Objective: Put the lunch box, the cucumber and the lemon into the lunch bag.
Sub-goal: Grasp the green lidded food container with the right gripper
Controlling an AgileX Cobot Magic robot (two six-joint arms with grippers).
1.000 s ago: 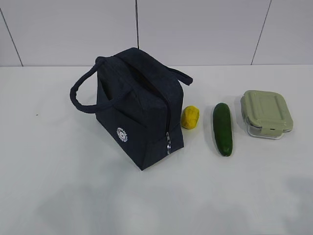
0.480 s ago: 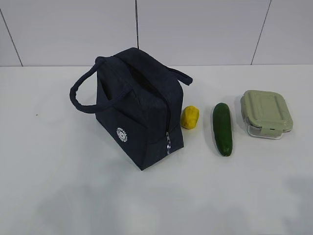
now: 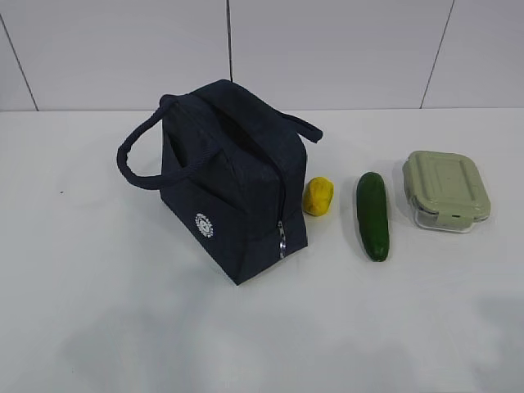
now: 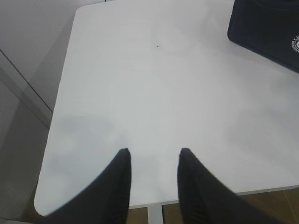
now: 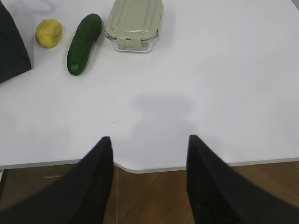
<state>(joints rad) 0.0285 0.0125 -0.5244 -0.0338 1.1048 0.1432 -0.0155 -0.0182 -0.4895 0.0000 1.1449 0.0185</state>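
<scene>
The dark navy lunch bag (image 3: pixel 225 184) stands upright left of centre on the white table, its zipper with ring pull (image 3: pixel 281 237) facing the front right. To its right lie the yellow lemon (image 3: pixel 318 196), the dark green cucumber (image 3: pixel 372 215) and the lunch box (image 3: pixel 445 188) with its sage-green lid, in a row. Neither arm shows in the exterior view. My left gripper (image 4: pixel 153 151) hangs open over the table's near left corner, empty, with a bag corner (image 4: pixel 266 28) far off. My right gripper (image 5: pixel 149 139) is open and empty above the near edge, well short of the cucumber (image 5: pixel 84 43), lemon (image 5: pixel 48 32) and lunch box (image 5: pixel 134 23).
The white table (image 3: pixel 123 311) ends at a white tiled wall behind. Its near edge and rounded corner (image 5: pixel 135 168) show in the left wrist view, with brown floor below. A tiny dark speck (image 3: pixel 61 192) lies left of the bag.
</scene>
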